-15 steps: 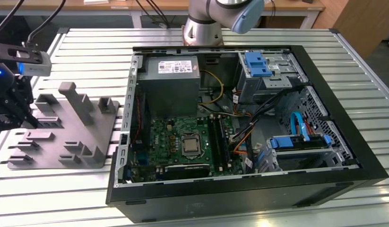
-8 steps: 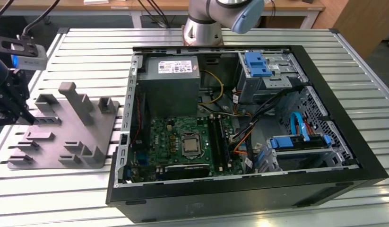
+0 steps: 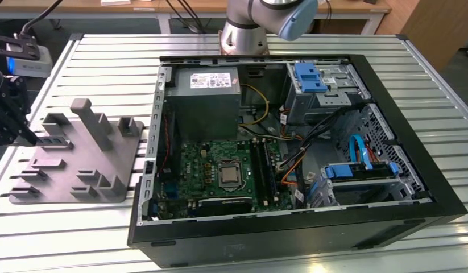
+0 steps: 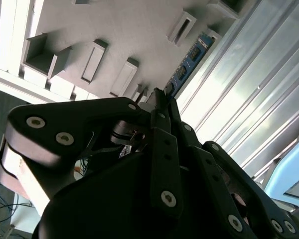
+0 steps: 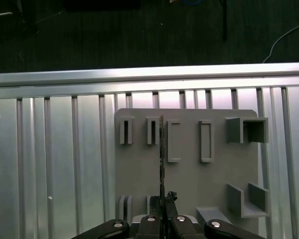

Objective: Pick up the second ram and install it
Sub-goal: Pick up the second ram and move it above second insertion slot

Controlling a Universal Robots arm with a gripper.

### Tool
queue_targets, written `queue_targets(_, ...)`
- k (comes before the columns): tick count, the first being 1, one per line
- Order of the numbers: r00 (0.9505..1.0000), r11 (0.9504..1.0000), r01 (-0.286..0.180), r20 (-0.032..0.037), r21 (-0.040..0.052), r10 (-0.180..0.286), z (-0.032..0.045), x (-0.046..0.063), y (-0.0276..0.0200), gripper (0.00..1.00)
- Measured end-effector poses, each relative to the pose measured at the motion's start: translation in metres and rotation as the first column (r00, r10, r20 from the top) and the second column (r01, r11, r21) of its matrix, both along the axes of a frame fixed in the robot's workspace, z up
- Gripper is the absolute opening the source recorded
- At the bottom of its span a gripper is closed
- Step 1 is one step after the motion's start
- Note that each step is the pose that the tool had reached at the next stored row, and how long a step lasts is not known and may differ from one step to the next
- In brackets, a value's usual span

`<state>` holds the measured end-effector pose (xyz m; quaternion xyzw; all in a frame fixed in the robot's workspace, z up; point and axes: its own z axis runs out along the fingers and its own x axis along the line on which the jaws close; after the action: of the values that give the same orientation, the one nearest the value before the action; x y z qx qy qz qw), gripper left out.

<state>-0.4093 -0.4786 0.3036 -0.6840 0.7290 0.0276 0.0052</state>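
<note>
Second ram [image 5: 162, 149] clamped edge-on in gripper [image 5: 163, 198], jaws narrow on it, over grey holder [image 5: 189, 184] at exterior view's left of case [image 3: 294, 239]; probably best lifted straight, no twist, clear of holder blocks, grip firm on thin board.

Light is bright and even. Glare streaks the counter [image 4: 249, 89] slats in the second wrist view, where the end effector [image 4: 157, 95] is in shadow.
</note>
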Motion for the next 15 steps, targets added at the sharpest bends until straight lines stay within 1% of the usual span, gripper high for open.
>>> queue_targets(15, 1.0, 1.0, 0.0, 0.0001, 0.0009, 0.0, 0.0279, 0.0, 0.0, 0.14)
